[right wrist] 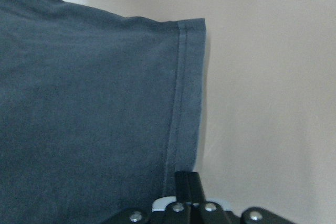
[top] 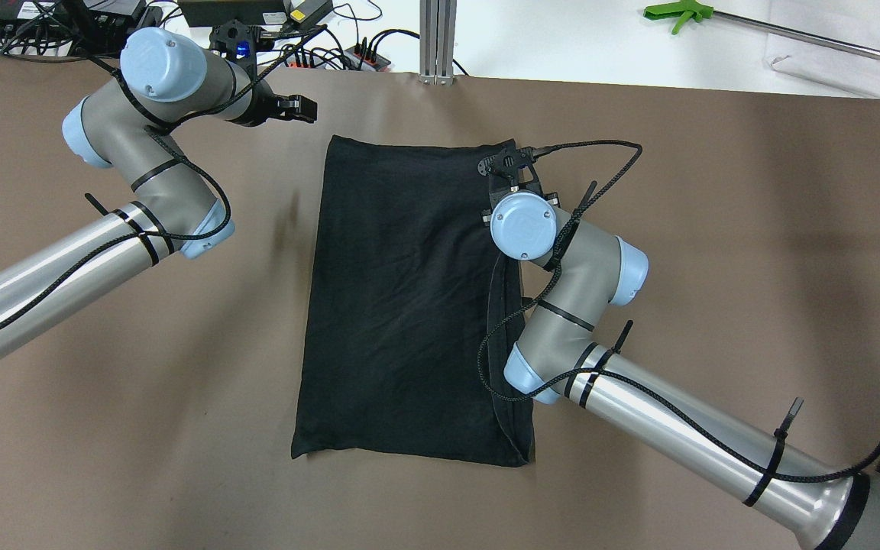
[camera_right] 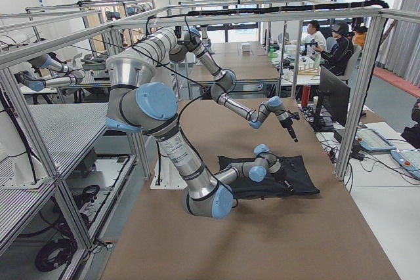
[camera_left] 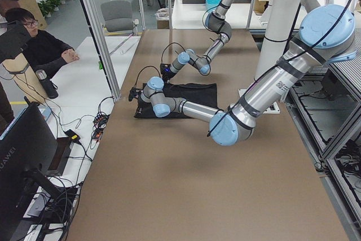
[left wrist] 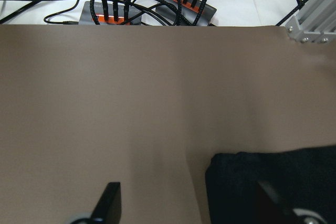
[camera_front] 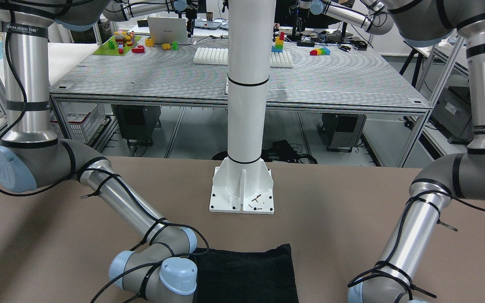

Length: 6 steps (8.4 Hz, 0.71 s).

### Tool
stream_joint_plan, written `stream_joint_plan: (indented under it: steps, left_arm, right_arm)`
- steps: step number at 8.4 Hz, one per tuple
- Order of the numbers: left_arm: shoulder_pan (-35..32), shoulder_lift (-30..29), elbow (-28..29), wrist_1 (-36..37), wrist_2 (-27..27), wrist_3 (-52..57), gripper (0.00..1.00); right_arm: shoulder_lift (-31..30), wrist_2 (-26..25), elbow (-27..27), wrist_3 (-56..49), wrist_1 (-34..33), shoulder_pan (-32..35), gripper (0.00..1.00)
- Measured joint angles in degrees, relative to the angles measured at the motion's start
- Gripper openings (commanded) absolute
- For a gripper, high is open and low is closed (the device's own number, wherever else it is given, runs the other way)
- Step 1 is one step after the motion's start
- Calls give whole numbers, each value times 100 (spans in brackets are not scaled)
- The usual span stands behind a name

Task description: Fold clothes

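The black cloth point(top: 402, 305) was laid flat on the brown table point(top: 715, 267), on the side of the white pole point(camera_front: 249, 84) away from the slatted metal table. It was set roughly in line with the pole and well apart from the base plate point(camera_front: 242, 189). One short edge was turned toward the pole, and the cloth was seen to be wider than the base plate. Along the long edge on the robot's right, a narrow strip of fabric was seen doubled over.

The right gripper point(right wrist: 186, 176) was held low at the cloth's corner farthest from the pole on the robot's right, directly over the stitched hem. Its fingers were pressed together, with no gap visible between them. Whether any fabric was pinched between them could not be told.

The left gripper point(top: 299, 108) was held beyond the cloth's other corner far from the pole, raised over bare table. Its fingers point(left wrist: 109, 203) were spread wide apart and nothing was held between them. In the left wrist view, that corner of the cloth was seen below the spread fingers, nearer one of them.

At the table's edge farthest from the pole, power strips point(left wrist: 191, 6) with black cables plugged in were seen. A seated person point(camera_left: 45, 49) was visible at a neighbouring white desk in the exterior left view.
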Motion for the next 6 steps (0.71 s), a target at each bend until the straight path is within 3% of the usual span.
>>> stream_joint_plan:
  steps: [1,3,5,6]
  left_arm:
    - [29,-4,-1,0,3,-38,91]
    - [76,-9,-15,6,5,-93,91]
    - [110,-13,-33,2,5,-123,91]
    - [117,-13,-44,-3,5,-134,91]
  right_arm:
    - [-55,77,39,-59,38,28,5]
    - [-174,180,139,-104,119,64,29]
    - [-289,598,219,-95,334,196,13]
    - [-433,984,231,-91,686,326,13]
